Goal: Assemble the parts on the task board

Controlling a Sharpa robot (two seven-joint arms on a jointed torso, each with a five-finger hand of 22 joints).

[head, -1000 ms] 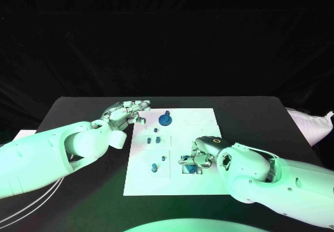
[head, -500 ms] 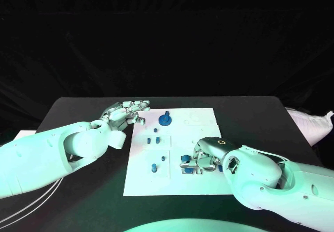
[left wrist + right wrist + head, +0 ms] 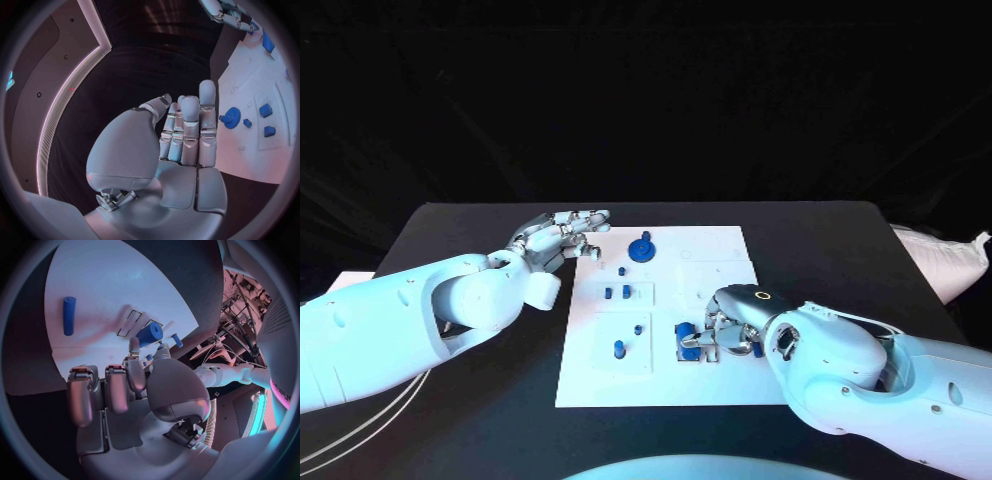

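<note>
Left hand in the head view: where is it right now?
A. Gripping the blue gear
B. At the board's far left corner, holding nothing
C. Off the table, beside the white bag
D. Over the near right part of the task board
B: the left hand sits at the far left corner of the task board with its fingers extended and nothing in them.

The board (image 3: 664,320) lies between the two hands. The left hand (image 3: 564,235) hangs just off its far left corner, a gear (image 3: 642,248) just to its right. The right hand (image 3: 723,325) rests on the board's near right part, a peg (image 3: 619,348) to its left.
</note>
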